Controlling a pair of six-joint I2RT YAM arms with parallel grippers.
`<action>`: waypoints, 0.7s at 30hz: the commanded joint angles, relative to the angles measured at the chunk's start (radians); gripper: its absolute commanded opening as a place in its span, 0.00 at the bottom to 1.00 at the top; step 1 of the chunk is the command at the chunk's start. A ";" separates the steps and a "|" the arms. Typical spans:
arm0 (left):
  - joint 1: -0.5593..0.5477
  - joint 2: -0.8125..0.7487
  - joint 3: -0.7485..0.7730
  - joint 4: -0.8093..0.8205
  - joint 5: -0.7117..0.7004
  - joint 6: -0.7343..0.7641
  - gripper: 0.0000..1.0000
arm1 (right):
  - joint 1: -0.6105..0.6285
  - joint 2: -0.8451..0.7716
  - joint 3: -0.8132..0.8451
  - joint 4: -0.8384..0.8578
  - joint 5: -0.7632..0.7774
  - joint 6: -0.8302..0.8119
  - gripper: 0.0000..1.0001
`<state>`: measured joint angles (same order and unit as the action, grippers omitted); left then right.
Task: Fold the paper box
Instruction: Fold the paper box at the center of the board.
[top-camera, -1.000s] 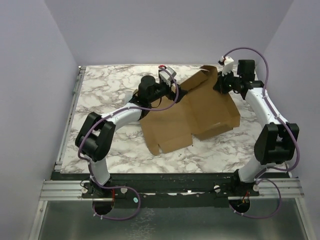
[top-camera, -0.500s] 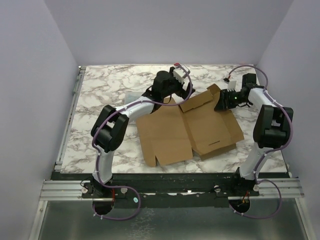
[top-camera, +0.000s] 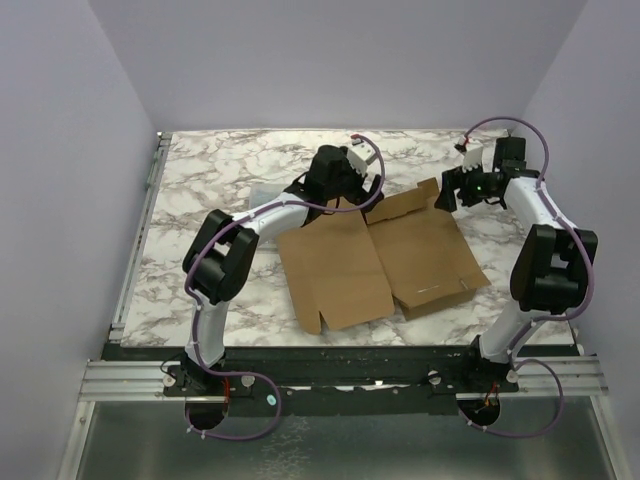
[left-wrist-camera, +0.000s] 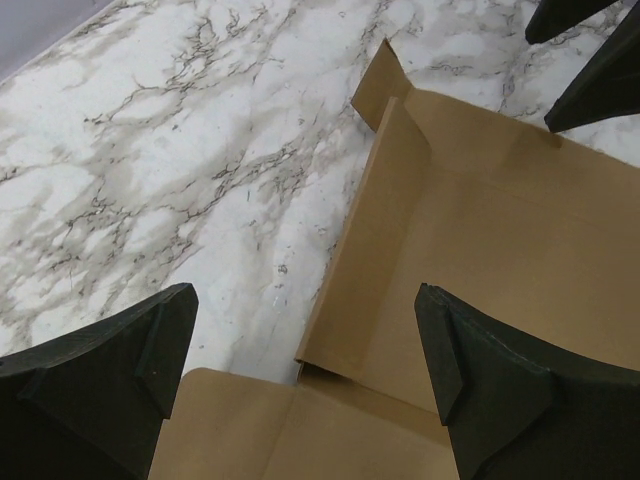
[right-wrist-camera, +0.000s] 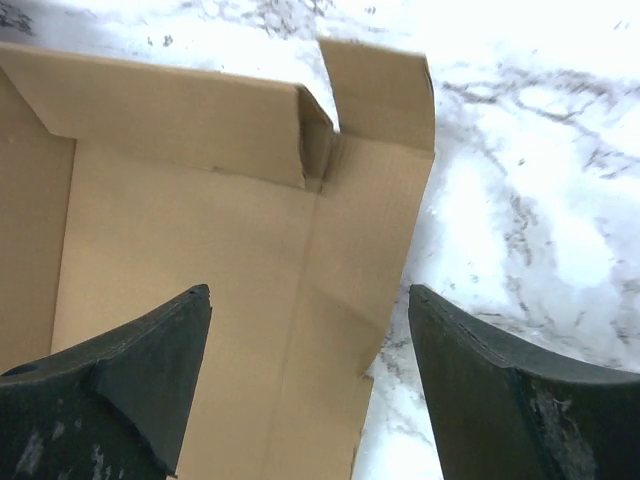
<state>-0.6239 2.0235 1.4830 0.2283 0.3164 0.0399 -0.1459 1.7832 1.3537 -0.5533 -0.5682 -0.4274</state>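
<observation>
Top view first: the box (top-camera: 375, 265) lay opened out and mostly flat on the marble table (top-camera: 220, 170), right of centre, between the 2 arms. It was 1 brown sheet with a crease down the middle, a notched left panel near the front and a slit in the right panel. Its far edge stood up a little at the back. The left gripper (top-camera: 368, 193) hung over that far edge at the middle, and the right gripper (top-camera: 447, 190) sat just beside the raised far right corner. From up here, neither looked to be holding anything.

Over to the left wrist: the left gripper (left-wrist-camera: 305, 300) was spread wide, with both dark fingers low in the frame and nothing between them. Below the gap ran a long, narrow flap (left-wrist-camera: 365, 250) of the box (left-wrist-camera: 500, 230), tilted up along its crease, with a small tab at its far end. Bare table (left-wrist-camera: 180, 150) filled the left side.

Now the right wrist: the right gripper (right-wrist-camera: 308, 295) was spread too, clamping nothing. The box (right-wrist-camera: 200, 230) lay under it and to its left. A folded strip (right-wrist-camera: 170, 110) ran along the far edge, and a small corner flap (right-wrist-camera: 375, 85) stuck out beyond it. The cardboard's edge passed right under the gap. White marble table (right-wrist-camera: 520, 200) showed on the right.
</observation>
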 joint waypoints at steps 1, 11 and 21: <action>0.005 0.018 0.046 -0.035 -0.054 -0.106 0.99 | -0.006 -0.057 -0.021 0.088 -0.016 -0.055 0.84; 0.020 0.062 0.123 -0.073 -0.024 -0.127 0.91 | -0.021 0.161 0.106 0.059 -0.142 0.066 0.23; 0.000 0.199 0.246 -0.150 -0.072 -0.044 0.91 | -0.022 0.320 0.193 0.076 -0.198 0.152 0.09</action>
<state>-0.6170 2.1632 1.6764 0.1223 0.2642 -0.0372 -0.1638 2.0453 1.4952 -0.4706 -0.7002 -0.3206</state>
